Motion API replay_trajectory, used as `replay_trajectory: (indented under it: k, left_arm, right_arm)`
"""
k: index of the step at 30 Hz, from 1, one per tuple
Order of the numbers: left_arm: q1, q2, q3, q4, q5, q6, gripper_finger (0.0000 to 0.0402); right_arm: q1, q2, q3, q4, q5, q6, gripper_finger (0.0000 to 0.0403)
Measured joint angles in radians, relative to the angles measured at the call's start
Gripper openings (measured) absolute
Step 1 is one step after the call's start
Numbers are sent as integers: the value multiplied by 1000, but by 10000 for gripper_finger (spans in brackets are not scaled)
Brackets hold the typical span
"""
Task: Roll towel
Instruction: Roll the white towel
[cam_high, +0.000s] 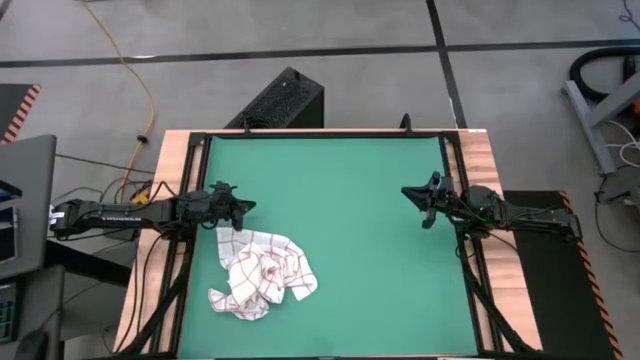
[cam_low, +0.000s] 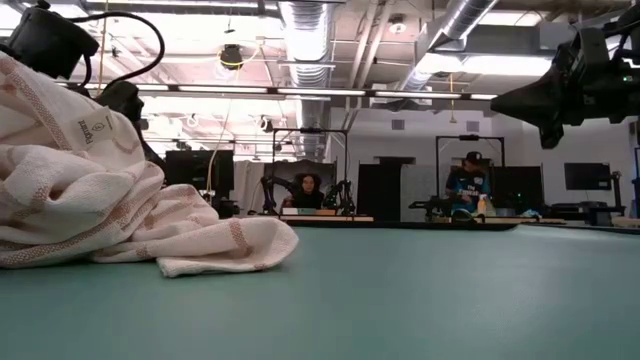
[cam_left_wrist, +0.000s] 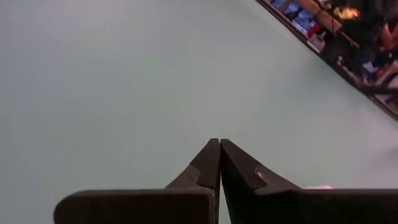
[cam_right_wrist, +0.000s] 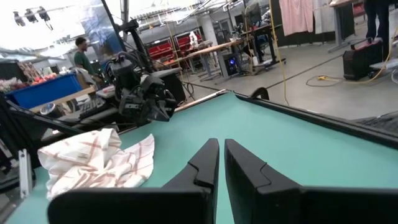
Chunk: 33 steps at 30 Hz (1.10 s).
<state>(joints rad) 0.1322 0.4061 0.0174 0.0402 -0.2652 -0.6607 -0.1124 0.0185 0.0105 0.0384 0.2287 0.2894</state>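
Note:
The towel (cam_high: 262, 272), white with thin red check lines, lies crumpled in a heap on the green mat (cam_high: 350, 190), toward the near left. It fills the left of the low view (cam_low: 100, 200) and shows in the right wrist view (cam_right_wrist: 93, 162). My left gripper (cam_high: 245, 207) hovers at the mat's left edge just beyond the towel's far side, shut and holding nothing (cam_left_wrist: 220, 142). My right gripper (cam_high: 408, 192) hangs at the mat's right edge, far from the towel. Its fingers stand together with only a thin slit between them and nothing in it (cam_right_wrist: 221, 142).
Bare green mat stretches between the two grippers and toward the far edge. A black rail (cam_high: 325, 133) frames the mat on the wooden table (cam_high: 175, 150). A black box (cam_high: 285, 100) stands on the floor beyond the far edge. People sit and stand far off in the room (cam_low: 470, 185).

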Motion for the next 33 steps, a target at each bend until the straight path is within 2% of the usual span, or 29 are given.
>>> replay_trajectory:
  k: [3,7,13,16,21,24,27,33]
  left_arm:
    - [0,0,0,0,-4,-27,0]
    - [0,0,0,5,-21,-145,0]
    - [0,0,0,22,-158,-291,0]
    - [0,-1,0,21,-187,-387,0]
    - [0,0,0,21,-267,-398,0]
    - [0,-1,0,49,-333,-482,0]
    - [0,0,0,42,-353,-562,0]
    - [0,0,0,50,-340,-587,0]
  right_arm:
    - [-1,0,-1,13,0,5,50]
    - [-1,0,-2,22,1,24,50]
    - [-1,0,-2,25,2,25,50]
    - [-1,0,-2,26,3,26,50]
    - [0,0,-2,29,-10,108,50]
    - [0,0,-2,36,-11,112,50]
    - [2,0,-2,84,-16,165,50]
    - [3,0,-2,159,-18,234,50]
